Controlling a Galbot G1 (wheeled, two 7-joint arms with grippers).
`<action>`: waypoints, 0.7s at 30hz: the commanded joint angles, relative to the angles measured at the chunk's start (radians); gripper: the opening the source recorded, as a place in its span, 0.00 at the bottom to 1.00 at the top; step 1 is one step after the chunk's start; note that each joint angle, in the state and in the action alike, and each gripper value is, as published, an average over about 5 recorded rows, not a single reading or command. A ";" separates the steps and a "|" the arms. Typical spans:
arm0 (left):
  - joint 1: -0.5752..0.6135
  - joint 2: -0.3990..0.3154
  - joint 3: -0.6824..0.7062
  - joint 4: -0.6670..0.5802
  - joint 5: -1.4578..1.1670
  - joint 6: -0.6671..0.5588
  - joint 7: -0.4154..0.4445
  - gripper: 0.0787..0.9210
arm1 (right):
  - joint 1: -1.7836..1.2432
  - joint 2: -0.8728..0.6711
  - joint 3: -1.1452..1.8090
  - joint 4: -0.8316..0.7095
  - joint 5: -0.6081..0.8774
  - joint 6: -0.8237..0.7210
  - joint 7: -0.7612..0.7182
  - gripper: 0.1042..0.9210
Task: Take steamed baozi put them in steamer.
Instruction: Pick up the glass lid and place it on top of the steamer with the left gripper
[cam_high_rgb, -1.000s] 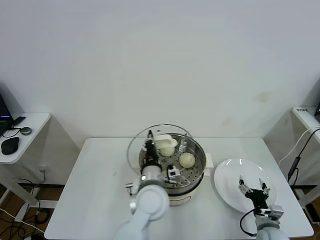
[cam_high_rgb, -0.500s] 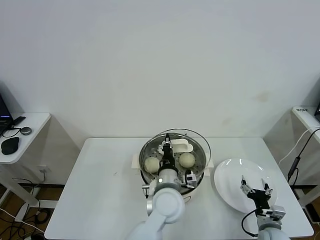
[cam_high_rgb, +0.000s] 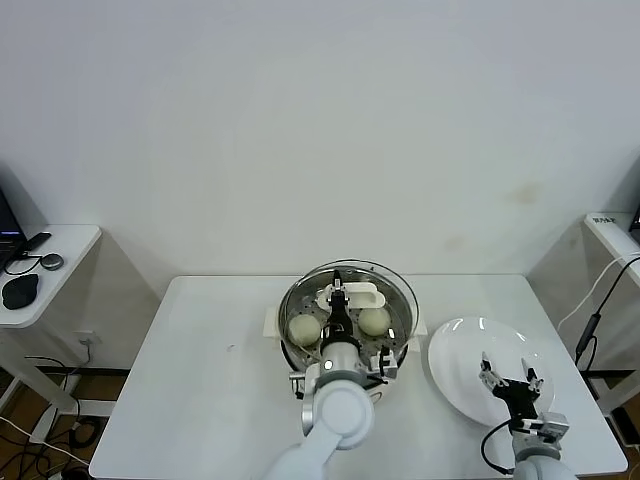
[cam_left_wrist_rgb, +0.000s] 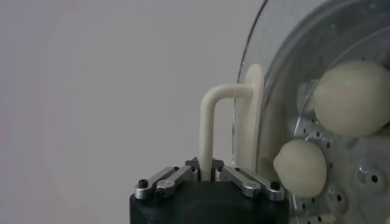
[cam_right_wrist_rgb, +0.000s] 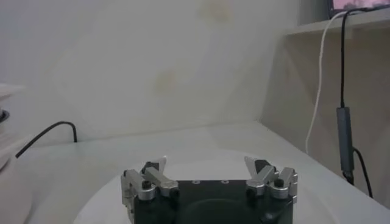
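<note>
Baozi (cam_high_rgb: 304, 329): two seen from the head, inside the steamer (cam_high_rgb: 395, 300) at mid-surface (cam_high_rgb: 200, 400). Left wrist shows left tool (cam_left_wrist_rgb: 207, 175) clamped on glass lid (cam_high_rgb: 400, 285) handle (cam_left_wrist_rgb: 210, 122). Right tool (cam_high_rgb: 509, 377) spread over white plate (cam_high_rgb: 455, 375). Lid has moved from left to centred over the pot.

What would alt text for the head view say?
The left gripper holds the glass lid by its handle over the steamer, where two baozi show. The right gripper hangs open over the white plate on the table.
</note>
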 joint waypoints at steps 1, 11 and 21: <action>-0.001 -0.004 -0.001 0.023 0.036 0.000 -0.003 0.11 | -0.002 0.000 0.002 0.001 -0.001 0.000 0.001 0.88; 0.021 -0.002 -0.024 0.029 0.040 0.000 -0.014 0.11 | 0.000 0.004 -0.001 -0.002 -0.003 0.001 0.000 0.88; 0.023 -0.001 -0.023 0.030 0.034 -0.001 -0.018 0.11 | 0.002 0.005 -0.002 -0.008 -0.003 0.004 0.000 0.88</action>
